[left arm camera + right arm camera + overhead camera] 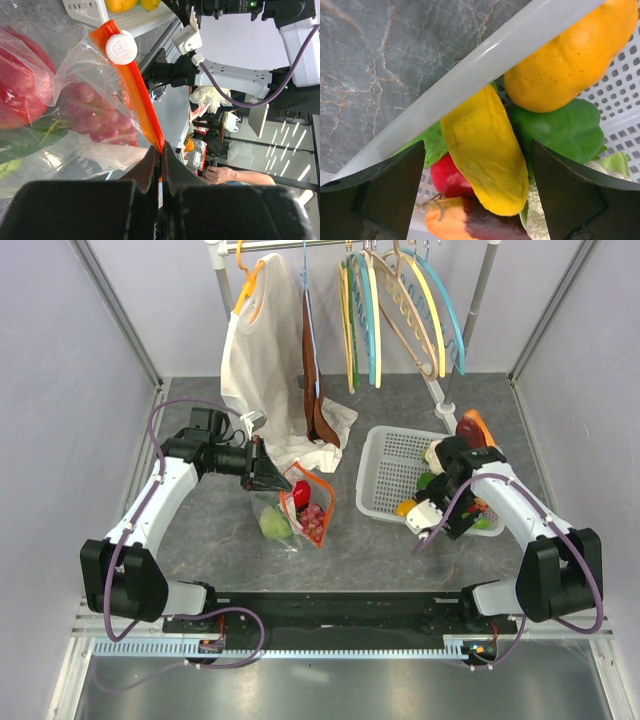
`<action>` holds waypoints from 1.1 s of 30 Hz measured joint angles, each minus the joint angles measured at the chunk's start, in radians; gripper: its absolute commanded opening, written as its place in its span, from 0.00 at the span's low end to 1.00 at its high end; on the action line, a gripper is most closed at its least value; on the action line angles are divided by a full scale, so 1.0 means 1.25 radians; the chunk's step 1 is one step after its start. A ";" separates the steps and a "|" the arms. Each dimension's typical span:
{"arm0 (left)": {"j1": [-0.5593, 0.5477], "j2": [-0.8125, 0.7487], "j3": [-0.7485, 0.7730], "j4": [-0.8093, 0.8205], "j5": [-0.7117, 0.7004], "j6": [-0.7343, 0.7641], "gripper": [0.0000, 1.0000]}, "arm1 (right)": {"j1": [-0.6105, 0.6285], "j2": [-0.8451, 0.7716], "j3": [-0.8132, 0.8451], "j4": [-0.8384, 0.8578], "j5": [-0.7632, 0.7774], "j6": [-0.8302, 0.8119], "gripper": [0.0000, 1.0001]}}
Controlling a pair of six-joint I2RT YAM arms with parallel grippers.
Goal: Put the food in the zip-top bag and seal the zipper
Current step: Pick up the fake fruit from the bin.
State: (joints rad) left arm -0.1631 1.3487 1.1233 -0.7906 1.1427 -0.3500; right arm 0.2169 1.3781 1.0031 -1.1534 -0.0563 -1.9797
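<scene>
Left jaws are clenched on the zipper [143, 117], lifting the bag [300, 515] mouth mid-tabletop [225, 555]. Right jaws hang released over yellow food [485, 150] in the basket [385, 455], at 3 o'clock from the bag. Loading seems underway; next, the yellow piece must be gripped and carried over.

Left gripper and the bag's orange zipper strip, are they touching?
Touching. The left wrist view shows the left gripper shut, the orange zipper strip pinched between its fingertips.

We are looking down on the whole worktop [380, 550] from high behind; wrist cameras are peering close at its bag [312, 508], left, and basket [385, 465], right.
</scene>
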 measured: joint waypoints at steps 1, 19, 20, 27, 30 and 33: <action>0.000 0.000 0.000 0.000 0.000 0.000 0.02 | 0.000 -0.005 -0.006 0.007 0.004 -0.001 0.90; 0.000 0.000 0.000 0.000 -0.007 0.000 0.02 | 0.002 0.025 0.231 -0.004 -0.095 -0.005 0.41; 0.000 0.000 0.000 0.000 -0.007 0.000 0.02 | 0.002 0.024 0.254 -0.012 -0.109 -0.005 0.41; 0.000 0.001 0.000 0.000 -0.009 0.000 0.02 | 0.046 0.030 0.391 -0.089 -0.258 0.189 0.37; 0.000 0.004 0.000 0.000 -0.009 0.000 0.02 | 0.103 0.074 0.518 -0.095 -0.335 0.421 0.36; 0.004 0.010 0.001 0.000 -0.008 -0.001 0.02 | 0.147 0.125 0.615 -0.081 -0.438 0.697 0.34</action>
State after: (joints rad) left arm -0.1585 1.3609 1.1240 -0.7902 1.1324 -0.3508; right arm 0.4004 1.5337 1.7714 -1.2541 -0.6037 -1.1088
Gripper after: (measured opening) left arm 0.033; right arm 0.543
